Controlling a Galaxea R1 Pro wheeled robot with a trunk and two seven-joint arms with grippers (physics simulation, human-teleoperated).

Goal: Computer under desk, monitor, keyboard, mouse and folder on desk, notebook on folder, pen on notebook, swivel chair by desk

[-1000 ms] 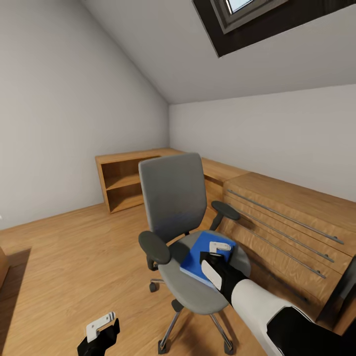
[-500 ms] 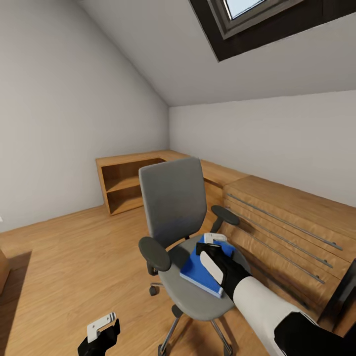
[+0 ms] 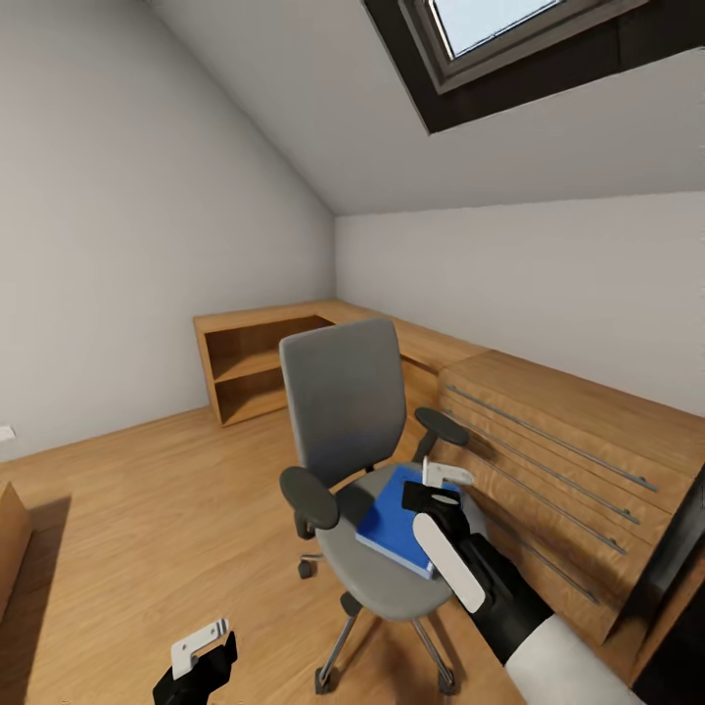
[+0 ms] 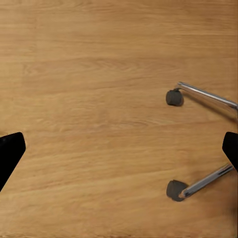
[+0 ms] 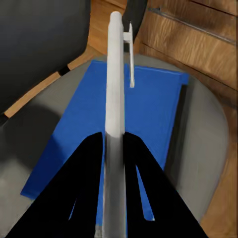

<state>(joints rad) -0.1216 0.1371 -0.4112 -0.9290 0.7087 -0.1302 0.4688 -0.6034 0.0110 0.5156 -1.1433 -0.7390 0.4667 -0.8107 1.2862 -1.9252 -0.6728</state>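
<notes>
The grey swivel chair stands on the wood floor, and the blue folder lies flat on its seat. My right gripper hovers just above the folder's near right part, shut on the thin white pen, whose clip end points away over the folder. My left gripper hangs low at the chair's left, open over bare floor near two chair casters. The desk, monitor, keyboard, mouse, computer and notebook are out of view.
A long light wood cabinet with metal rails runs along the right wall close behind the chair. Open wood shelves fill the far corner. A dark edge cuts in at the right. A sloped ceiling with a skylight is overhead.
The head view has tilted upward. My right arm has drawn back toward me and its wrist has turned, with the gripper still over the folder. The left gripper has not moved.
</notes>
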